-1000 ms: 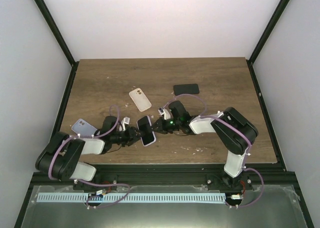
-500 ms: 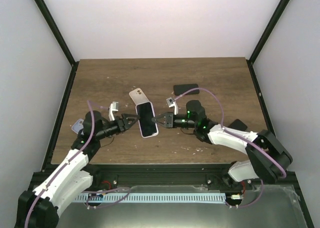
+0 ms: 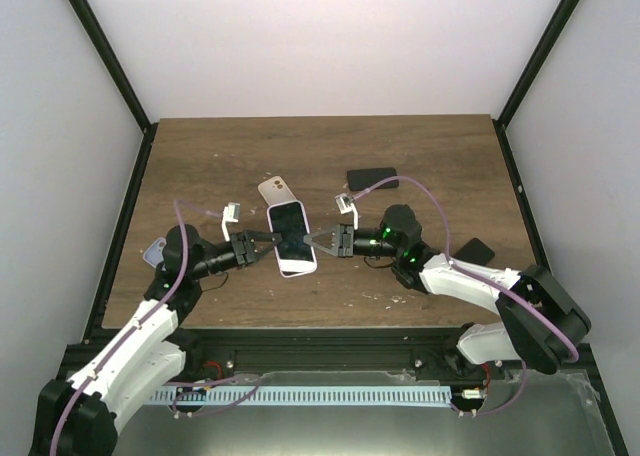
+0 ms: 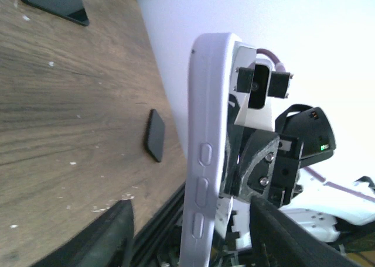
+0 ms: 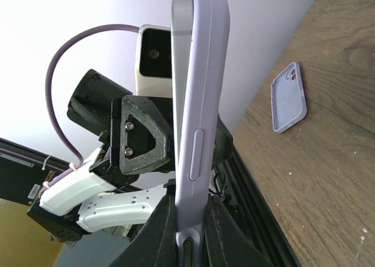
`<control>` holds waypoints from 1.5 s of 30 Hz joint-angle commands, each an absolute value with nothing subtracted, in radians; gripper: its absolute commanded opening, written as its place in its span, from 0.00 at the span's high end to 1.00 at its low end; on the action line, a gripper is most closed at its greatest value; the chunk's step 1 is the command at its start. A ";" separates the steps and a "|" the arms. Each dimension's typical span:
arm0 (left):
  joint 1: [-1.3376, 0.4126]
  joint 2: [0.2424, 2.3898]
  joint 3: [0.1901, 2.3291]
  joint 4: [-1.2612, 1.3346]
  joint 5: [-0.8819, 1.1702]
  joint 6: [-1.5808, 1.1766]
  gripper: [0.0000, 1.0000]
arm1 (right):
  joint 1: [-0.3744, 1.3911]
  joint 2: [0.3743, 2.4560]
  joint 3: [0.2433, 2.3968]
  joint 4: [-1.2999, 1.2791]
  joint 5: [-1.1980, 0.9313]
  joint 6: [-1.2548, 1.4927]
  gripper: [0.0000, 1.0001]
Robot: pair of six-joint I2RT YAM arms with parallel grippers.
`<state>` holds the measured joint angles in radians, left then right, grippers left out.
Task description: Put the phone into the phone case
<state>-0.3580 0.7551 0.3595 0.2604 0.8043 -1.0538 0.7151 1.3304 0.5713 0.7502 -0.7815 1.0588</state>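
Phone (image 3: pixel 291 238) held in the air over the middle of the table (image 3: pixel 420 146), its dark screen facing up in the top view, with an arm reaching in from each side. The right gripper (image 3: pixel 318 239) has it by the right edge: in the right wrist view its fingers (image 5: pixel 155 232) are closed tight on the two faces, clamping phone and case together. The lavender case (image 5: pixel 202 103) backs the phone, and a grey strip of the phone stands along the screen side. Whether the phone is pressed fully home cannot be told. The left gripper (image 3: pixel 264 240) meets the left edge, but its jaws stand wide: in the left wrist view the two fingers (image 4: pixel 111 232) sit either side of the phone with a gap on each side, touching neither face. The case's side buttons run along the edge turned to that camera. On the table just beyond the phone lies a cream case (image 3: pixel 273 187), its near end hidden by the phone. A black slab (image 3: pixel 371 178) lies farther back and to the right, well apart from it. A spare lavender case (image 3: pixel 153 250) lies near the table's left edge, partly hidden by the left arm. A second black slab (image 3: pixel 478 248) lies near the right edge, beside the right arm.
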 commanded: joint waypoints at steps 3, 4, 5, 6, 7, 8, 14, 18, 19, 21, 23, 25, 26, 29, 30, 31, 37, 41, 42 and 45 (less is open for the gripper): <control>-0.360 0.778 0.346 0.369 0.864 -1.063 0.72 | 0.721 1.321 0.589 0.845 -0.812 1.077 0.96; -0.360 0.786 0.343 0.387 0.873 -1.063 0.73 | 0.721 1.321 0.592 0.836 -0.815 1.073 0.96; -0.361 0.795 0.341 0.403 0.884 -1.063 0.74 | 0.721 1.319 0.598 0.821 -0.818 1.065 0.95; -0.362 0.802 0.339 0.424 0.892 -1.065 0.75 | 0.722 1.318 0.604 0.805 -0.820 1.059 0.95; -0.363 0.810 0.336 0.442 0.902 -1.068 0.76 | 0.721 1.316 0.607 0.793 -0.821 1.054 0.95; -0.362 0.817 0.333 0.463 0.907 -1.072 0.78 | 0.721 1.314 0.606 0.789 -0.821 1.053 0.95; -0.362 0.838 0.336 0.514 0.944 -1.075 0.92 | 0.720 1.297 0.634 0.709 -0.829 1.029 0.81; -0.362 0.832 0.345 0.519 0.990 -1.056 0.97 | 0.704 1.270 0.692 0.543 -0.800 0.997 0.60; -0.362 0.831 0.348 0.519 1.005 -1.051 0.98 | 0.701 1.265 0.704 0.515 -0.797 0.991 0.58; -0.364 0.831 0.358 0.521 1.042 -1.046 1.00 | 0.690 1.260 0.720 0.491 -0.798 0.989 0.56; -0.365 0.829 0.369 0.513 1.057 -1.037 1.00 | 0.685 1.256 0.735 0.483 -0.799 0.988 0.56; -0.366 0.821 0.381 0.485 1.057 -1.018 1.00 | 0.682 1.260 0.762 0.451 -0.794 0.974 0.56; -0.367 0.818 0.386 0.466 1.057 -1.007 1.00 | 0.682 1.264 0.777 0.438 -0.791 0.967 0.57; -0.368 0.815 0.395 0.431 1.058 -0.979 1.00 | 0.677 1.272 0.801 0.434 -0.788 0.958 0.62; -0.368 0.814 0.394 0.426 1.060 -0.975 1.00 | 0.675 1.273 0.808 0.434 -0.784 0.957 0.64; -0.368 0.815 0.393 0.425 1.060 -0.972 1.00 | 0.673 1.276 0.811 0.434 -0.779 0.954 0.67; -0.368 0.819 0.407 0.286 1.029 -0.893 1.00 | 0.665 1.275 0.814 0.453 -0.768 0.938 0.92; -0.368 0.846 0.455 0.082 0.968 -0.783 1.00 | 0.664 1.263 0.807 0.462 -0.772 0.894 0.99; -0.368 0.855 0.459 0.068 0.969 -0.775 1.00 | 0.664 1.259 0.807 0.453 -0.768 0.881 0.99; -0.368 0.871 0.459 0.087 0.982 -0.783 1.00 | 0.664 1.255 0.798 0.440 -0.766 0.853 0.99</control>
<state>-0.3649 0.8463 0.4511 0.2054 1.0100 -0.8425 0.6689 1.2835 0.7586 0.3973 -0.7792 0.9077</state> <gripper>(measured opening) 0.132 0.113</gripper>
